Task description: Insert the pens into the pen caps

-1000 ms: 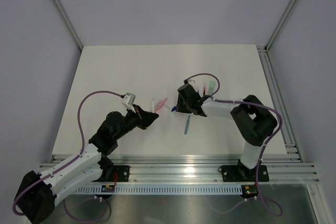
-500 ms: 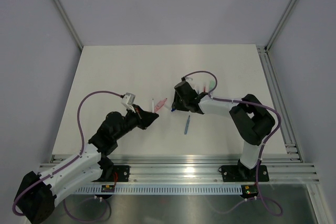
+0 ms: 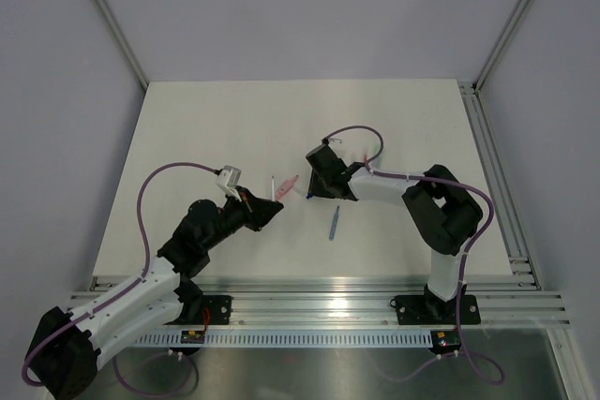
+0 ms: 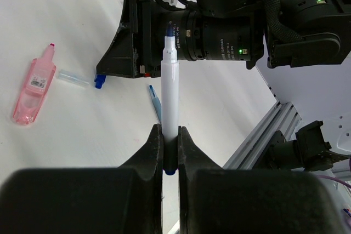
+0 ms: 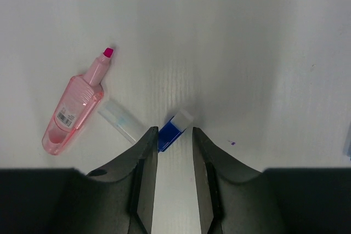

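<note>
**Top external.** The left gripper [image 3: 272, 207] holds a white-barrelled pen [image 3: 273, 186]. A pink highlighter [image 3: 289, 185] lies between this gripper and the right gripper [image 3: 311, 194]. A light blue pen [image 3: 334, 222] lies on the table [image 3: 206, 128] near the right gripper.

**Left wrist.** The fingers are clamped on the pen's lower end. Its blue tip points away from them.

**Right wrist.** The jaws are narrowly parted, and a blue cap [image 5: 174, 127] lies between the fingertips. A clear cap [image 5: 118, 120] lies just beside one fingertip, with the highlighter beyond it.
</note>
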